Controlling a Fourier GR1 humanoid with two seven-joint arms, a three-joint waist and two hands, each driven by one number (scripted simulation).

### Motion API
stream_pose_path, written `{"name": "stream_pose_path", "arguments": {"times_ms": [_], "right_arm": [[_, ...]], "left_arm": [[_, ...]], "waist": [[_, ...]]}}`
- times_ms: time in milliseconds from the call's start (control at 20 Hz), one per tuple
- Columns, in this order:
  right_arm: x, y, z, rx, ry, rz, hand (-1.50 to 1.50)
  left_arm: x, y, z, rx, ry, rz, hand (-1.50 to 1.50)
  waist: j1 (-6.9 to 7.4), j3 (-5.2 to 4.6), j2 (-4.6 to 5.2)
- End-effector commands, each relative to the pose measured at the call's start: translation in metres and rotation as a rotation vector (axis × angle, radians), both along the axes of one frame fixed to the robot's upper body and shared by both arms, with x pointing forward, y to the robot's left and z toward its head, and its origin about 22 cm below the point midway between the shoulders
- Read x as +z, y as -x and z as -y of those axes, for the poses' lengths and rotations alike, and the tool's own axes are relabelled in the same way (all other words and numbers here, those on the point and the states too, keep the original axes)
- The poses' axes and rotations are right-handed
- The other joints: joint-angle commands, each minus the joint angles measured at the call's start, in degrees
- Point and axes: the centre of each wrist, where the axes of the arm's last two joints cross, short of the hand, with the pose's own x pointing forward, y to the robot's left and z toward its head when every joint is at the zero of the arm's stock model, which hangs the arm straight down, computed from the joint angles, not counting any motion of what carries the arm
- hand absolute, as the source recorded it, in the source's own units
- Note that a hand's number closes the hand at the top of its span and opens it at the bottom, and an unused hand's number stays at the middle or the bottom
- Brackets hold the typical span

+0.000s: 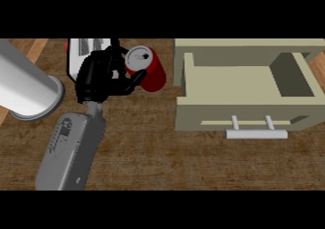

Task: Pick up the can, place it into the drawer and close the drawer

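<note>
— Head view: confirm open drawer [237,82] at right, then locate left hand [98,78] and red can [155,76].
— Confirmed. Found left of drawer, hand curled round can; long axis slanted, lid upper-left, base toward drawer. Carry rightward.

Red can [151,75] with a silver top, tilted, near the left wall of the beige drawer [244,114], drawer pulled open, pale bar handle [256,133] at its front.
</note>
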Motion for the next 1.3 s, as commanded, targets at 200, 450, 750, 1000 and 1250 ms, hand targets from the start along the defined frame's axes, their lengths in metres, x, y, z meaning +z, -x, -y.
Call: {"name": "stream_pose_path", "arguments": {"times_ms": [200, 450, 750, 1000, 1250], "right_arm": [[-0.008, 0.009, 0.001, 0.014, -0.008, 0.005, -1.5], [-0.013, -0.012, -0.004, 0.024, -0.02, 0.012, -1.5], [0.003, -0.007, 0.011, 0.021, -0.008, 0.015, -1.5], [-0.004, -0.004, -0.01, 0.028, -0.018, 0.021, -1.5], [-0.023, -0.01, 0.002, 0.027, -0.016, 0.027, -1.5]], "left_arm": [[0.064, 0.0, 0.033, -0.008, -0.006, 0.013, 1.5], [0.078, -0.017, 0.079, 0.001, -0.038, 0.027, 1.5], [0.095, -0.028, 0.103, -0.012, -0.054, 0.039, 1.5], [0.109, -0.044, 0.114, -0.011, -0.08, 0.019, 1.5], [0.116, -0.05, 0.136, -0.006, -0.06, 0.019, 1.5]], "waist": [[-0.59, -0.01, 0.05], [-1.1, 0.0, 0.31], [-1.25, -0.03, 0.31], [-1.22, -0.02, 0.31], [-1.85, 0.01, 0.49]]}}
